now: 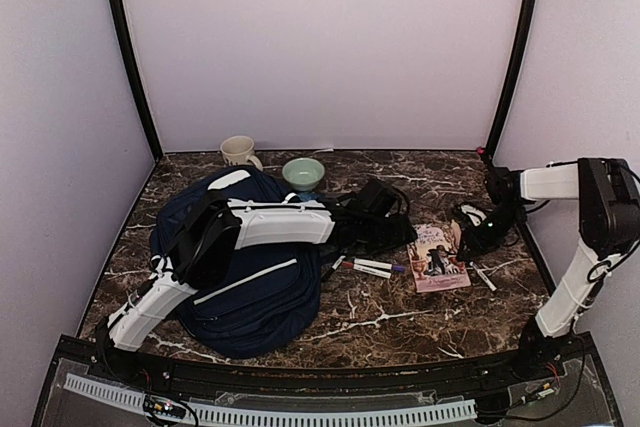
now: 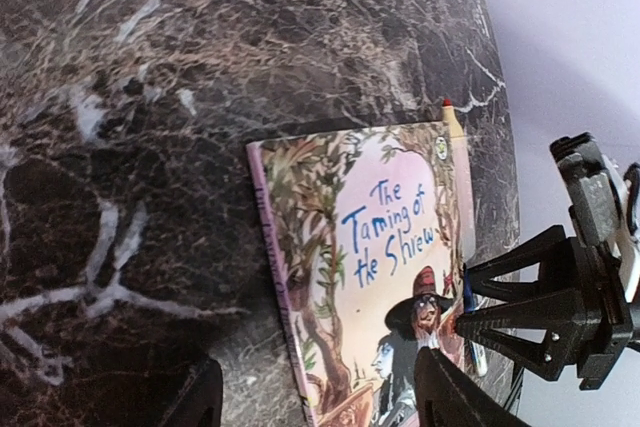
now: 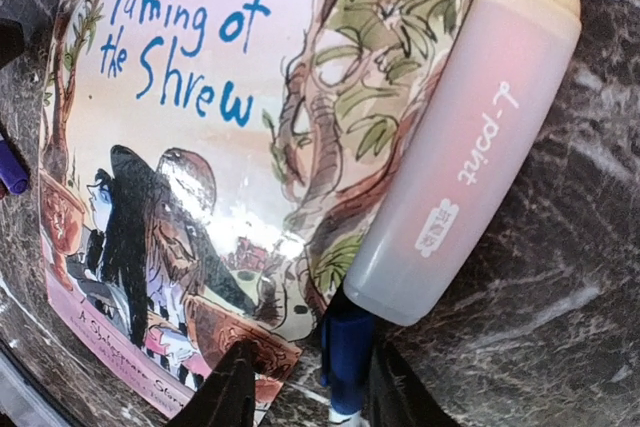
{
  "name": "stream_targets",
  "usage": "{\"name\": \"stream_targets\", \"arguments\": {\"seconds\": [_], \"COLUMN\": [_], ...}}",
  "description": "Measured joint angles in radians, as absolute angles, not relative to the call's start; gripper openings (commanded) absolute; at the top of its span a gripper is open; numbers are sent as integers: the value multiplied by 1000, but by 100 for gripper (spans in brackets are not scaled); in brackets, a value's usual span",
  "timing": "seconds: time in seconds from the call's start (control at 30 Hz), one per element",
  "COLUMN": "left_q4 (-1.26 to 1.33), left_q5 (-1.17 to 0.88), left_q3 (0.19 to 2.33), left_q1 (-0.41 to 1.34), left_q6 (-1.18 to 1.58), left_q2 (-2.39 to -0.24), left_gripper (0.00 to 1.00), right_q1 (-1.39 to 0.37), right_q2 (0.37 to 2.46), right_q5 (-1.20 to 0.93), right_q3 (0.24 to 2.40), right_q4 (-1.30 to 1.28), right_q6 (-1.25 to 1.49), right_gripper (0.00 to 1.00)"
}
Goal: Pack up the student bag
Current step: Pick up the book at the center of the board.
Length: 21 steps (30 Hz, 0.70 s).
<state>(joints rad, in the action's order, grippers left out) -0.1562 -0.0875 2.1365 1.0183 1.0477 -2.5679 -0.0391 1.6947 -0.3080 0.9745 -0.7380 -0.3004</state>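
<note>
The navy-blue student bag (image 1: pixel 255 282) lies at the left of the table, under my left arm. My left gripper (image 1: pixel 395 227) reaches past it toward the book "The Taming of the Shrew" (image 1: pixel 437 259). In the left wrist view it (image 2: pixel 320 402) is open and empty above the book's left edge (image 2: pixel 370 247). My right gripper (image 1: pixel 478 235) is low at the book's right side. In the right wrist view it (image 3: pixel 312 397) is open, its fingers either side of a blue pen (image 3: pixel 347 357) below a pink highlighter (image 3: pixel 470 167), beside the book's corner (image 3: pixel 200 147).
A cream mug (image 1: pixel 238 151) and a green bowl (image 1: pixel 303 173) stand at the back. Two white markers (image 1: pixel 375 267) lie left of the book, another (image 1: pixel 483 277) to its right. My right gripper (image 2: pixel 560 297) shows in the left wrist view.
</note>
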Motion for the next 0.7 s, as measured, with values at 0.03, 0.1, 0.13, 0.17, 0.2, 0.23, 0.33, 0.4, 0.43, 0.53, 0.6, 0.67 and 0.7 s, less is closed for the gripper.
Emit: {"name": "stream_targets", "arguments": {"seconds": [0.03, 0.1, 0.13, 0.17, 0.2, 0.23, 0.33, 0.4, 0.43, 0.53, 0.6, 0.67, 0.7], "left_q4": [-166, -168, -167, -167, -165, -164, -143, -120, -109, -74, -58, -41, -31], "left_q5": [-89, -97, -101, -106, -112, -119, -150, -172, -184, -218, -234, -252, -258], "left_q3": [2136, 2137, 2137, 2137, 2137, 2137, 2140, 2141, 2141, 2143, 2144, 2144, 2144], "left_q1": [1017, 1014, 1013, 1012, 1010, 1009, 1004, 1002, 1001, 999, 995, 989, 985], "left_q6": [1058, 1075, 1084, 1090, 1096, 1105, 1132, 1149, 1158, 1184, 1199, 1212, 1216], "left_q2": [-2570, -2572, -2572, -2573, -2574, -2575, -2584, -2591, -2595, -2609, -2614, -2619, -2621], "left_gripper": [67, 66, 66, 65, 65, 64, 63, 63, 62, 61, 61, 60, 60], "right_q1": [-39, -38, -38, -36, -35, -33, -30, -30, -29, -27, -23, -20, -19], "right_q2": [1700, 1710, 1715, 1720, 1725, 1730, 1748, 1761, 1765, 1777, 1784, 1790, 1794], "right_q5": [-316, -324, -327, -331, -334, -337, -348, -364, -370, -383, -390, -396, -398], "right_q3": [978, 983, 987, 991, 994, 998, 1013, 1023, 1027, 1036, 1041, 1048, 1050], "right_q4": [-735, -733, -733, -734, -735, -736, -740, -740, -740, -744, -751, -758, -762], "right_q6": [-300, -303, -302, -301, -302, -302, -302, -302, -301, -301, -301, -301, -301], "right_gripper": [31, 28, 27, 26, 25, 24, 24, 24, 23, 23, 23, 23, 23]}}
